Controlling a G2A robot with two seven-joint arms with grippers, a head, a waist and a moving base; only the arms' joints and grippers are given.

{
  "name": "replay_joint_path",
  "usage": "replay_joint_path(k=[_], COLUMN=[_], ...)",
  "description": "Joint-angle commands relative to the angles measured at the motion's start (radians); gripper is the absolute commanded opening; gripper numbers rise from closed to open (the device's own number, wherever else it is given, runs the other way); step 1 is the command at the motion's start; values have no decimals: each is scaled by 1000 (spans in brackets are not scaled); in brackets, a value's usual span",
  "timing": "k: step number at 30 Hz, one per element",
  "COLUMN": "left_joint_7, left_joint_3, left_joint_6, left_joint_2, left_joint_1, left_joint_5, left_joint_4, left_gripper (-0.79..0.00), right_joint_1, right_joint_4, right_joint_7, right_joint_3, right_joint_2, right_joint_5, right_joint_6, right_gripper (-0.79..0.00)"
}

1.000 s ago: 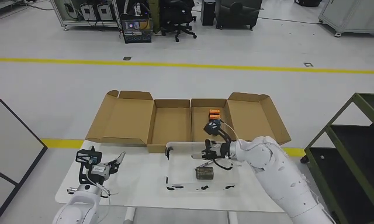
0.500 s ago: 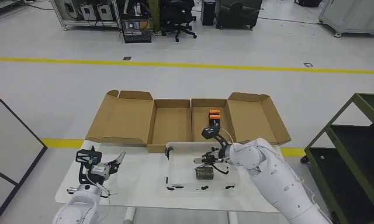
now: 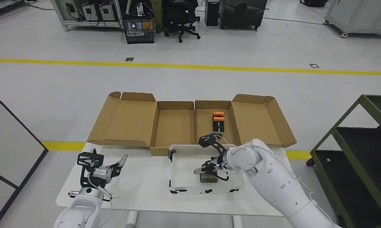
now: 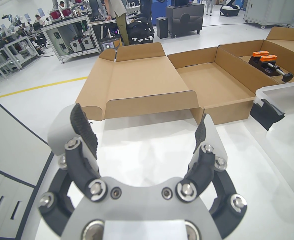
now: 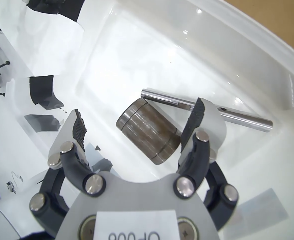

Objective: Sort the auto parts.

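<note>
Dark grey metal cylinder (image 5: 148,136) lies on its side on the floor of the white plastic bin (image 5: 237,26), toward the bin's near side in top view. A bright steel rod (image 5: 247,119) lies just beside it, on the cyl.'s far side from your R wrist cam.

R gripper (image 5: 137,117): you have it down inside the bin w/ the jaws spread wide, holding nothing. The cyl. sits between the fingers (image 5: 78,126). One pad is just beside the cyl.'s end and crosses in front of the rod; contact can't be told.

L gripper (image 4: 142,121): jaws wide, nothing in them. You have it low over the bare white table (image 4: 149,151), well apart from the bin, near the table's L end.

Top view: the bin (image 3: 171,168) is mid-table, w/ the R gripper (image 3: 205,168) above the cyl. (image 3: 208,177).

Behind the bin, two open cardboard boxes stand side by side, flaps out. The L box (image 4: 212,81) has a bare floor. The R box (image 3: 256,124) holds black parts w/ orange tops (image 4: 264,59). Black tape patches (image 5: 40,89) are stuck on the bin's rim and corners.
</note>
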Motion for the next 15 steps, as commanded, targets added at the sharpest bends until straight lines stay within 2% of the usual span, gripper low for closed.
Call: replay_joint_path(k=[1, 7, 14, 15], left_joint_7=[0, 0, 0, 0], left_joint_3=[0, 0, 0, 0], left_joint_6=[0, 0, 0, 0], left_joint_2=[0, 0, 0, 0], left_joint_1=[0, 0, 0, 0], left_joint_5=[0, 0, 0, 0], left_joint_4=[0, 0, 0, 0], left_gripper=[0, 0, 0, 0], right_joint_1=[2, -2, -6, -6], right_joint_4=[0, -21, -54, -57], right_joint_7=[-2, -7, 75, 81], right_joint_3=[-5, -2, 7, 7], right_joint_2=[-1, 2, 13, 13], right_joint_5=[-11, -49, -79, -80], right_joint_6=[14, 45, 57, 58], right_gripper=[0, 0, 0, -25])
